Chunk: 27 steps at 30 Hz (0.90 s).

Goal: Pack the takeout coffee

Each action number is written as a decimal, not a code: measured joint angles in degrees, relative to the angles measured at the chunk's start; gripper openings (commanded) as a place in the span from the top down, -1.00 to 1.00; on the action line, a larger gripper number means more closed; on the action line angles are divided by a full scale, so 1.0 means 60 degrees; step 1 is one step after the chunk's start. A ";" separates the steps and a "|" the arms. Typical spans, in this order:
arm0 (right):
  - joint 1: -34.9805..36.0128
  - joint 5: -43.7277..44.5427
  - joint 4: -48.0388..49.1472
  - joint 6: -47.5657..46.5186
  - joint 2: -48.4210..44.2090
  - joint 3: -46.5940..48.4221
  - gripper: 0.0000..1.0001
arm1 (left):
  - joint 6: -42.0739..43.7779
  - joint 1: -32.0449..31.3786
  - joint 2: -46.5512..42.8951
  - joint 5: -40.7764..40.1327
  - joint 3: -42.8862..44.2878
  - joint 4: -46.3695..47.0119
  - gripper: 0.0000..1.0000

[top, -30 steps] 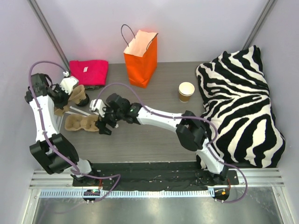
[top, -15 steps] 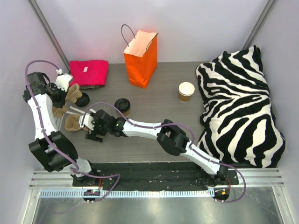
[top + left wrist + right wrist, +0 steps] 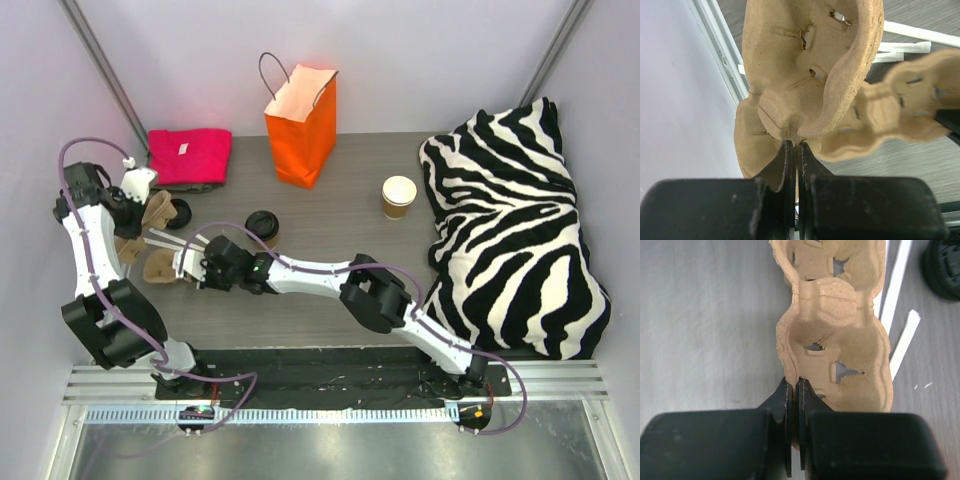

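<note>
1. The left gripper point(image 3: 143, 192) point(image 3: 791, 145) pinches the rim of a moulded cardboard cup tray point(image 3: 155, 212) point(image 3: 805, 75). Its fingers are closed down to a sliver on the pulp edge, and the tray hangs tilted off the grey table point(image 3: 320, 290).
2. The right arm stretches across to the left side, where the right gripper point(image 3: 187, 270) point(image 3: 792, 382) clamps the near rim of a second cup tray point(image 3: 158, 266) point(image 3: 835, 355). Its jaws are almost together, with only the cardboard wall between them.
3. The two trays sit close together at the table's left edge; whether they touch cannot be told.
4. White strips point(image 3: 165, 240) point(image 3: 895, 285) lie on the table beside the second tray, and a loose black lid point(image 3: 180, 212) point(image 3: 942, 265) rests just beyond them.
5. The black-lidded takeout coffee point(image 3: 262, 225) stands upright near the middle of the table, just behind the right arm's wrist and in front of the orange bag point(image 3: 300, 125). Neither gripper touches it.
6. An open paper cup point(image 3: 399, 196) stands well to the right, beside a zebra-striped cushion point(image 3: 510, 220).
7. A folded pink cloth point(image 3: 190, 155) lies at the back left.
</note>
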 measured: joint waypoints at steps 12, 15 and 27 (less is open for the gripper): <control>0.0328 -0.1333 -0.2004 -0.0619 -0.4586 -0.3034 0.97 | 0.0131 0.0029 -0.1359 -0.0117 -0.2386 -0.0033 1.00; 0.0382 -0.1362 -0.2470 -0.1042 -0.5774 -0.4051 0.98 | 0.0317 0.0036 -0.1891 -0.0127 -0.3158 -0.0022 1.00; -0.0080 -0.0393 -0.3424 -0.2051 -0.7486 -0.7796 0.98 | 0.0936 -0.0299 -0.3311 -0.0543 -0.5727 0.0641 0.87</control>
